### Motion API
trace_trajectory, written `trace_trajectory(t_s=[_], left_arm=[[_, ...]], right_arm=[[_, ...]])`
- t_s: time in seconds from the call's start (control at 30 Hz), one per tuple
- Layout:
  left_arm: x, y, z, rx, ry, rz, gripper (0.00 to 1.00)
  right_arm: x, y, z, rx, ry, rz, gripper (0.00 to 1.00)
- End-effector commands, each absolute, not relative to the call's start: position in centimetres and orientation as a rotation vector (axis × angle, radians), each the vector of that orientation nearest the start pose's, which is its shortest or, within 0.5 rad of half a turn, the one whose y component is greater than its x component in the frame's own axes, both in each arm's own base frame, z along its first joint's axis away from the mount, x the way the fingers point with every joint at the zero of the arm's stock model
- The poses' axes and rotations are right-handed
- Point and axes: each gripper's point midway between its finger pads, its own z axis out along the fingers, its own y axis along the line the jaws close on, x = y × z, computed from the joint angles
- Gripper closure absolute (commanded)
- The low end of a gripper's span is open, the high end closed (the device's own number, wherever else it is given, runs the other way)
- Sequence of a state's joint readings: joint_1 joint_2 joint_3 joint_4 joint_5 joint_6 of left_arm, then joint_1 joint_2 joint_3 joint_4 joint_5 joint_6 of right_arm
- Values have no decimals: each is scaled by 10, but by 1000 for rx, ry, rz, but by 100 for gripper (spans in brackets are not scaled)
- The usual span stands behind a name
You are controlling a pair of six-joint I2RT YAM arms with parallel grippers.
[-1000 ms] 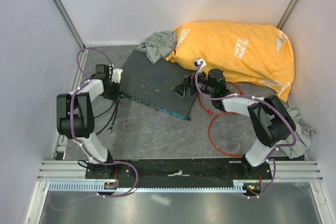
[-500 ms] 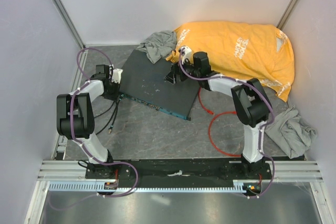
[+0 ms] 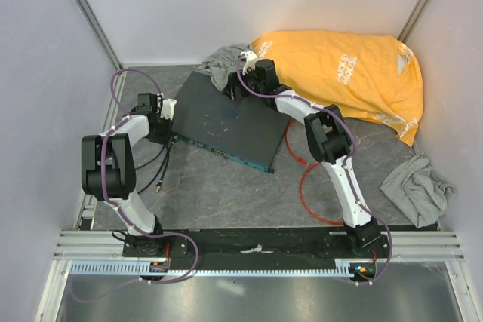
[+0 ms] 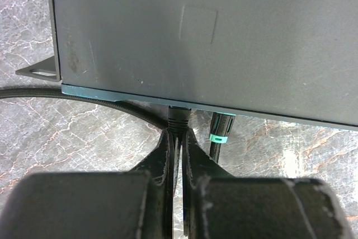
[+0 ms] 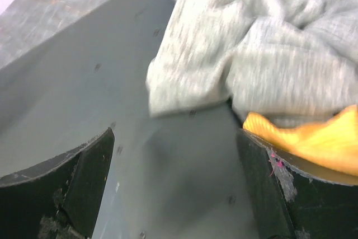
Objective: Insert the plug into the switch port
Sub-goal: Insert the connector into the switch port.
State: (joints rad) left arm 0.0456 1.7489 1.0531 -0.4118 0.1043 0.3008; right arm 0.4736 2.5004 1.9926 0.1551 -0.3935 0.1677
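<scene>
The flat dark grey switch box (image 3: 219, 118) lies mid-table, its blue-green front edge (image 3: 226, 154) facing near. The red cable (image 3: 302, 179) loops on the table right of the box; I cannot make out its plug. My left gripper (image 3: 161, 122) is at the box's left front corner. In the left wrist view it (image 4: 179, 135) is shut on a black plug (image 4: 179, 117) seated in the blue-green edge (image 4: 112, 92), beside a green-collared plug (image 4: 220, 130). My right gripper (image 3: 234, 84) is open and empty (image 5: 179, 194) over the box's back corner (image 5: 112, 93).
A grey cloth (image 3: 223, 62) lies on the box's back edge, right in front of the right fingers (image 5: 235, 54). A big orange cloth (image 3: 339, 73) fills the back right. Another grey cloth (image 3: 419, 186) lies at the right. Black cables (image 3: 155, 171) trail near the left arm.
My right arm has swung from the box's right edge across to its back corner by the grey cloth. The left arm and the red cable have not moved.
</scene>
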Motion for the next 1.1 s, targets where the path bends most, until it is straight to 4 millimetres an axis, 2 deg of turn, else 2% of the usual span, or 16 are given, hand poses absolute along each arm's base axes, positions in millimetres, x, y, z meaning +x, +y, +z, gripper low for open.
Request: trace_trajectory(t_s=[0.0, 0.2, 0.23, 0.27, 0.37, 0.4, 0.43, 0.47, 0.53, 0.57, 0.63, 0.8, 0.9, 1.07], left_arm=[[428, -21, 45, 465, 2391, -128, 99], [437, -21, 51, 488, 2379, -127, 98], [440, -23, 53, 494, 2371, -133, 98], [441, -23, 53, 504, 2368, -138, 98], [446, -29, 54, 526, 2356, -175, 99], [446, -44, 54, 574, 2346, -192, 99], [449, -49, 56, 602, 2333, -183, 99], [450, -52, 55, 650, 2324, -163, 99], [456, -61, 58, 711, 2297, -150, 99], [460, -64, 61, 735, 2278, -150, 98], [473, -64, 67, 736, 2248, -134, 98], [495, -61, 83, 691, 2219, -98, 98], [500, -66, 97, 677, 2157, -128, 98], [507, -54, 123, 621, 2062, -117, 98]], right_arm=[[598, 358, 49, -489, 2008, 646, 2], [603, 330, 35, -412, 2102, 473, 2], [596, 327, 26, -429, 2150, 463, 2], [591, 332, 25, -475, 2162, 495, 2], [562, 338, 5, -624, 2242, 584, 2], [546, 348, 4, -690, 2248, 675, 2], [534, 350, 5, -770, 2246, 688, 2], [519, 350, -5, -826, 2270, 711, 2], [498, 350, -3, -965, 2255, 729, 2], [487, 346, -11, -1000, 2275, 733, 2], [475, 343, -12, -1052, 2283, 752, 2], [463, 329, -25, -1138, 2318, 702, 2], [459, 326, -30, -1156, 2325, 701, 2], [457, 319, -36, -1172, 2341, 661, 2]])
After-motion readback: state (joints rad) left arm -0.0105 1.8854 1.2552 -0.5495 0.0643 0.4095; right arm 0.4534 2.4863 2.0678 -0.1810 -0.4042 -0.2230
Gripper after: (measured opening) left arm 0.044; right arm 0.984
